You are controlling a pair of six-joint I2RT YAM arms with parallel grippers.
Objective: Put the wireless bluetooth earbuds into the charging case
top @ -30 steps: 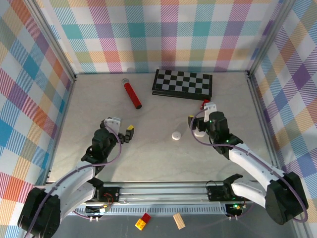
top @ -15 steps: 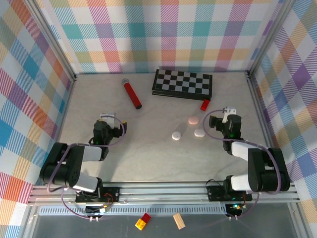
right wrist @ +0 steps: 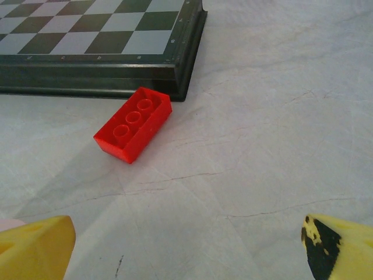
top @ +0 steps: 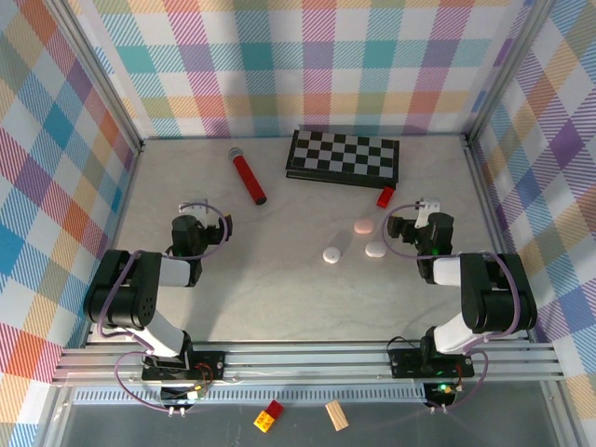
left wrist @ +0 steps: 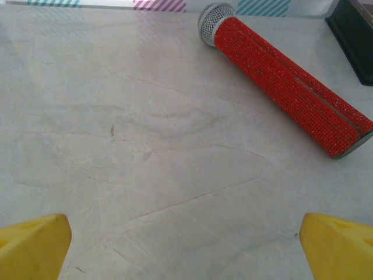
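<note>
Three small oval charging cases lie mid-table, lids down: a white case (top: 333, 253), a pink case (top: 363, 224) and a second white case (top: 375, 249). The earbuds are out of view. My right gripper (top: 404, 224) rests low, just right of the cases, and is open; in the right wrist view the gripper (right wrist: 186, 245) has its yellow fingertips (right wrist: 35, 248) wide apart over bare table. My left gripper (top: 209, 226) sits far to the left, also open, and in the left wrist view the gripper (left wrist: 186, 245) holds nothing.
A red studded block (top: 385, 196) (right wrist: 134, 123) lies by the corner of the chessboard (top: 343, 155) (right wrist: 99, 41). A red glitter microphone (top: 249, 175) (left wrist: 285, 81) lies at the back left. Checked walls enclose the table.
Both arms have folded back toward their bases. The right gripper has left the spot over the cases, uncovering the pink one. The left gripper has drawn back to the left.
</note>
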